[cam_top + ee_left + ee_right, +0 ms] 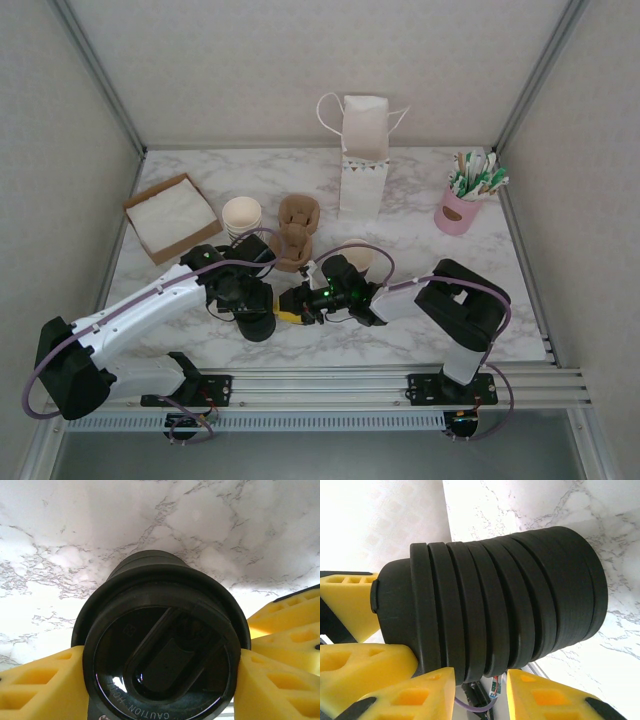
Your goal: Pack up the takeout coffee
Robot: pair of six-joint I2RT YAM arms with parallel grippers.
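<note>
The left fingers [45, 687] come down from above and press on either side of the top lid [160, 650], whose "CAUTION HOT" lettering faces up at the wrist. They are closing on that rim and on nothing else. Below it the stack of lids [510, 595] runs down in black rings to the marble surface [60, 530], where it seems to stand upright.

The right fingers [547, 700] reach in from the side with a narrow gap between them and nothing in it. Their tips sit right against the rings lower down the stack, spaced along its height. From where I stand, this looks like a way of parting one lid from the rest. One arm takes the top, and the other steadies the lids beneath so they do not come up together.

The takeout coffee [357, 258] is, as far as I can judge, the single cup just behind the right wrist. Its cream mouth is open with no lid on it yet, and its wall is hidden by the arm. The paper bag [365, 150] stands open at the back of the surface, well apart from both arms, so packing waits on the lid.
</note>
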